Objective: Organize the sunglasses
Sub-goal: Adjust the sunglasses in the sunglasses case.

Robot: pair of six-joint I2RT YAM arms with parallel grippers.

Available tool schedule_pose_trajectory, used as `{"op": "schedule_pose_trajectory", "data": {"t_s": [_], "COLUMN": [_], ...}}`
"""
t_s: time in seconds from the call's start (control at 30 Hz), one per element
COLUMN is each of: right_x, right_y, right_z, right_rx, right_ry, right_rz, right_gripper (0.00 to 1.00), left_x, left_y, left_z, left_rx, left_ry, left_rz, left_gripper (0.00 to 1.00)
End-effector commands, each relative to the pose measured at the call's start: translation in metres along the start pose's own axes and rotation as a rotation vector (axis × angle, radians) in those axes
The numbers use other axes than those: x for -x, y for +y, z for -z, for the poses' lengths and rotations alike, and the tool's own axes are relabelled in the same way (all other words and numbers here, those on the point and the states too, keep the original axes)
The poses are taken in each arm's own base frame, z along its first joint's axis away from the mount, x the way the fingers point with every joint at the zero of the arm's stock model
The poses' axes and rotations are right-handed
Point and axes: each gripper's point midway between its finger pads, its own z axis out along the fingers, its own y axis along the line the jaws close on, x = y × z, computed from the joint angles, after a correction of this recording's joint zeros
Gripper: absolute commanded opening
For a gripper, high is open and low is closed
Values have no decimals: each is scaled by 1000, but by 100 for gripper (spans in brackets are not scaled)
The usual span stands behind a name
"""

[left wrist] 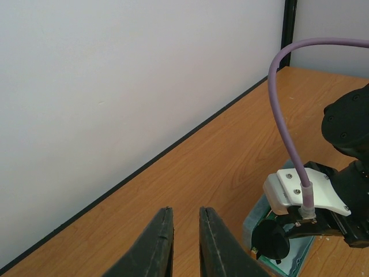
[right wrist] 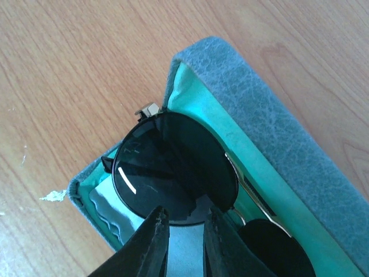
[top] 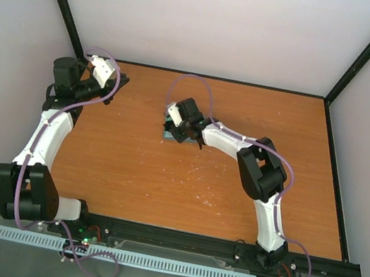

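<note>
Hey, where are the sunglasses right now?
The sunglasses lie in the open blue-grey case with the teal lining, near the middle of the table in the top view, right under the right gripper.

free: my way is open over the bare counter [top: 162, 185] centre and near edge | blocked: walls at back and side edges; case [right wrist: 277, 133] under my right fingers [right wrist: 183, 231]
</note>
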Motion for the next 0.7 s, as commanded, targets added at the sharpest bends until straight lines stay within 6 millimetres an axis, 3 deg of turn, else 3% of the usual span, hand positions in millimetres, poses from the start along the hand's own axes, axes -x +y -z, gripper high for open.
{"op": "schedule_pose_trajectory", "data": {"t_s": [0.0, 0.27, 0.67], "right_x": [11, 7, -26], "right_y": [-7, 2, 16], "right_z": [-6, -16, -14], "right_rx": [-24, 31, 139], "right_ry": [-28, 1, 111], "right_rz": [-28, -31, -50], "right_gripper": [18, 34, 25], "left_x": [12, 9, 10], "left_y": [2, 2, 2], "left_z": [7, 7, 7], "left_rx": [16, 14, 10], "left_ry": [-31, -27, -32], "left_rz": [-22, -15, -17], "left_gripper": [16, 16, 16]}}
